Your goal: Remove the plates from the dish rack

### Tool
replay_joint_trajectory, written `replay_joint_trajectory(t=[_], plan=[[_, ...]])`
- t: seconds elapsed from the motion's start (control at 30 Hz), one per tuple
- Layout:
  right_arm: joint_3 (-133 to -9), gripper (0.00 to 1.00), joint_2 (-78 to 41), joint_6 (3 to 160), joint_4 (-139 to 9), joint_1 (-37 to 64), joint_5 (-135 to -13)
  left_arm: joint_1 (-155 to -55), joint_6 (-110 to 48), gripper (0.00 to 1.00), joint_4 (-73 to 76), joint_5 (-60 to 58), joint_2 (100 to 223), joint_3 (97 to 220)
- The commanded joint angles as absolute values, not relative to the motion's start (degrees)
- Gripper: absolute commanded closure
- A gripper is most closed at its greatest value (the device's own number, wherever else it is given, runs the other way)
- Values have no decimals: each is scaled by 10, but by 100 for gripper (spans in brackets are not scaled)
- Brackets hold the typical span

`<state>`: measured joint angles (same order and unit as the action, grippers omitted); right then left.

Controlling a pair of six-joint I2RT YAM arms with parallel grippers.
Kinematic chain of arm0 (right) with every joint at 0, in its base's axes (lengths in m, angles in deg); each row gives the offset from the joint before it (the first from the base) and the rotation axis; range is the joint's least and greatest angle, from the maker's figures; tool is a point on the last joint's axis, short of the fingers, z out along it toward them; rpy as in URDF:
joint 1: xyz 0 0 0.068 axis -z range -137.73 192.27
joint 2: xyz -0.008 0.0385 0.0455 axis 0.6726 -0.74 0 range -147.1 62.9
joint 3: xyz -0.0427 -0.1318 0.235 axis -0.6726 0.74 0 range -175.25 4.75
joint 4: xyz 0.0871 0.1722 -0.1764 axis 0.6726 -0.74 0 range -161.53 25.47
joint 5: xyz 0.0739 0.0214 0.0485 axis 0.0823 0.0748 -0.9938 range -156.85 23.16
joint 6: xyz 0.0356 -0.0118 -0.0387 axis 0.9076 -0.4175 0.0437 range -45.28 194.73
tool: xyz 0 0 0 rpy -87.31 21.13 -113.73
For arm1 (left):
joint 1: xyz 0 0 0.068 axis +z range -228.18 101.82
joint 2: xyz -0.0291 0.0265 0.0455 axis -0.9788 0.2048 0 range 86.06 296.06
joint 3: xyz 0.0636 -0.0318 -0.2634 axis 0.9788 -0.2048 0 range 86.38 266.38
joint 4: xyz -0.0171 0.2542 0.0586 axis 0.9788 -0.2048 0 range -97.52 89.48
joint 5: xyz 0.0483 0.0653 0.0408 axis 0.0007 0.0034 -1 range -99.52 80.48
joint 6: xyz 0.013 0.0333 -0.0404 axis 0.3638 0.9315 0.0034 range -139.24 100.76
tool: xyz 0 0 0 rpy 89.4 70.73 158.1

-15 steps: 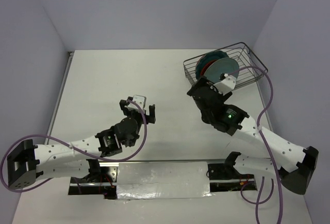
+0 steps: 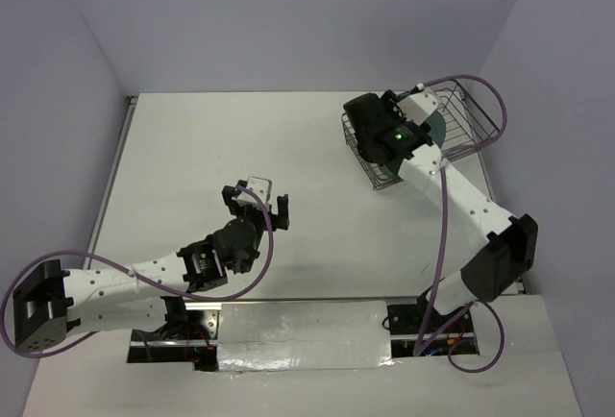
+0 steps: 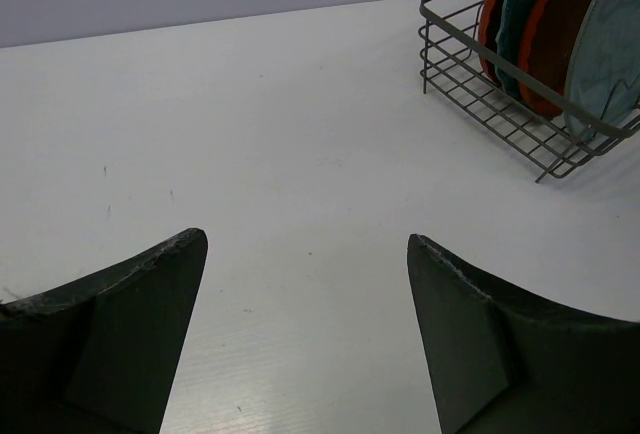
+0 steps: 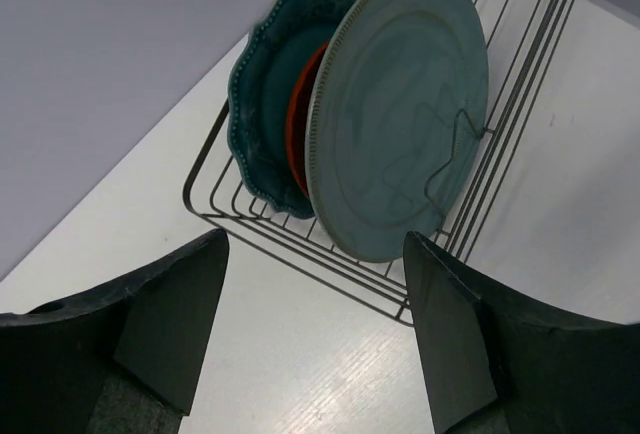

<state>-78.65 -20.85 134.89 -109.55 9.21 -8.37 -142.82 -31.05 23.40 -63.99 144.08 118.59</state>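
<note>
The dish rack (image 4: 300, 244) is a dark wire basket at the table's far right (image 2: 476, 119). Plates stand on edge in it. In the right wrist view a pale grey-green plate (image 4: 400, 114) is nearest, a red-orange one (image 4: 300, 124) shows as a sliver behind it, and a scalloped teal one (image 4: 265, 104) stands further back. My right gripper (image 4: 313, 244) hangs open over the rack's near end (image 2: 368, 119), apart from the plates and holding nothing. My left gripper (image 3: 305, 242) is open and empty over the table's middle (image 2: 258, 201), facing the rack (image 3: 470, 64).
Purple cables loop off both arms, one arching over the rack (image 2: 471, 85). A shiny metal strip (image 2: 303, 331) lies along the near edge between the arm bases. Walls close in the table at the back and on both sides.
My right arm has swung up and away from the table's middle, so its gripper now hangs over the rack and hides most of the plates from above. The left arm has stayed put.
</note>
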Motion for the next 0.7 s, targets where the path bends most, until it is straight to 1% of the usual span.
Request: replay_joint_trajectory(t=[0.0, 0.1, 0.17, 0.33, 0.43, 0.67], plan=[[-854, 22, -252, 1371, -1131, 105, -50, -1430, -306, 6, 251, -658, 1439, 1199], [-895, 23, -299, 1390, -1156, 122, -49, -1430, -307, 6, 252, -665, 1437, 1198], [-930, 27, -323, 1418, -1198, 136, -47, -1430, -308, 6, 251, -666, 1436, 1198], [-989, 32, -398, 1468, -1267, 155, -44, -1430, -311, 6, 248, -666, 1435, 1200], [-1019, 36, -432, 1485, -1286, 160, -41, -1430, -312, 6, 248, -667, 1435, 1199], [-1048, 36, -473, 1519, -1304, 170, -50, -1430, -315, 5, 246, -668, 1433, 1200]])
